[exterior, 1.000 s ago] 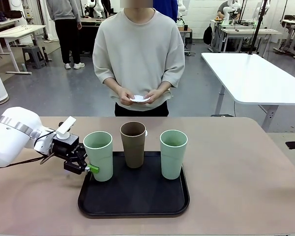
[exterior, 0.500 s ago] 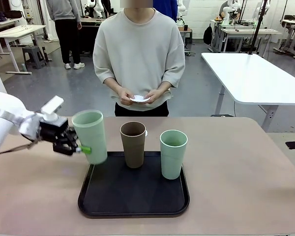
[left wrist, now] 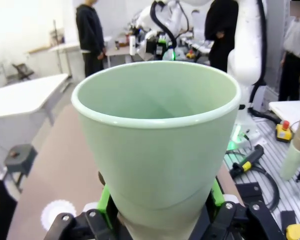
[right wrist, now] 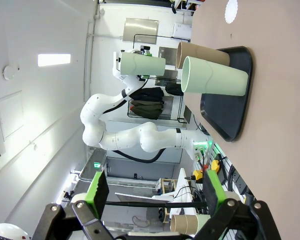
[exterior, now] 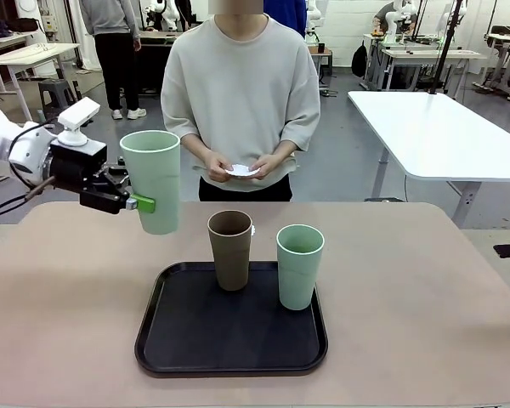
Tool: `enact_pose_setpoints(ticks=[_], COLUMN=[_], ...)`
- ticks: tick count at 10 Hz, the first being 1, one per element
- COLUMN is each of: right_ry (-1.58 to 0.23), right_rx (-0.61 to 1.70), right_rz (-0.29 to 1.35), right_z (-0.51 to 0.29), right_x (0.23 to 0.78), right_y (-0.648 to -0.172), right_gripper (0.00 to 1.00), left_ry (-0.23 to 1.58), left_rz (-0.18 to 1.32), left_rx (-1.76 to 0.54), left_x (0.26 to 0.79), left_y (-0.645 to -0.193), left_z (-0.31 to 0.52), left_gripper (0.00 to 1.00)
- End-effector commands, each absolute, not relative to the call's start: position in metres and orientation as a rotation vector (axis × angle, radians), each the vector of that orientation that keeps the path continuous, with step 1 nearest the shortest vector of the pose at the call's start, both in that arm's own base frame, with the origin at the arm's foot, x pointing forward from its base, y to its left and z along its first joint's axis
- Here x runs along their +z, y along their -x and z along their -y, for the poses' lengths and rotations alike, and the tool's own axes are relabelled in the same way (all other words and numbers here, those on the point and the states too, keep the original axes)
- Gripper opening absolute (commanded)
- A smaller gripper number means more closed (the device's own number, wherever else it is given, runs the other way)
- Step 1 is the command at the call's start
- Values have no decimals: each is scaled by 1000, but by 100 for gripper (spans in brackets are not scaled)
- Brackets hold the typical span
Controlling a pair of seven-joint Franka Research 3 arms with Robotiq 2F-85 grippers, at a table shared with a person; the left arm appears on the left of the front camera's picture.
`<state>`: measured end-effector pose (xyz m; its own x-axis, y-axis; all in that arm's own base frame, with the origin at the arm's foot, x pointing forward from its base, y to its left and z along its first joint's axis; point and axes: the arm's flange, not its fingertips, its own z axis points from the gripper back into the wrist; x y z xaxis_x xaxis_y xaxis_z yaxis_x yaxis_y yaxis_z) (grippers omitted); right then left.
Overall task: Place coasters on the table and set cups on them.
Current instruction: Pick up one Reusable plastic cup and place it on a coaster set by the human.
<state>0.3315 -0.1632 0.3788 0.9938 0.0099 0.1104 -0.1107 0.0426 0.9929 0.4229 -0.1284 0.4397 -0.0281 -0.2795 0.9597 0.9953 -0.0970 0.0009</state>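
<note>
Cup (exterior: 151,181), tapered matte mint, clamped by left end effector (exterior: 143,202)

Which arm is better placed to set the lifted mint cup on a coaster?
Left. The left gripper is shut on the mint cup, held above the table, and its wrist view shows a coaster on it. The right gripper is open, empty, far off.
</note>
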Motion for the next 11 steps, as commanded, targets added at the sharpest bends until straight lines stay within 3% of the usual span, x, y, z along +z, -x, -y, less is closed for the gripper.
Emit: enact_pose_setpoints(ticks=[1, 7, 8, 11], right_ry=[-1539, -1539, -1539, -1539], right_rx=[94, 94, 94, 94], right_rz=[83, 83, 83, 83], right_z=[164, 164, 164, 164], right_x=[379, 379, 379, 379], right_y=[-332, -332, -332, -332], right_gripper=[100, 100, 100, 100], left_ry=[1014, 1036, 1034, 1051], left_rz=[967, 963, 959, 983], left_rx=[-1396, -1417, -1413, -1313], left_x=[446, 445, 443, 449], left_y=[-417, -422, -419, -516], left_z=[132, 131, 129, 146], left_gripper=[0, 0, 84, 84])
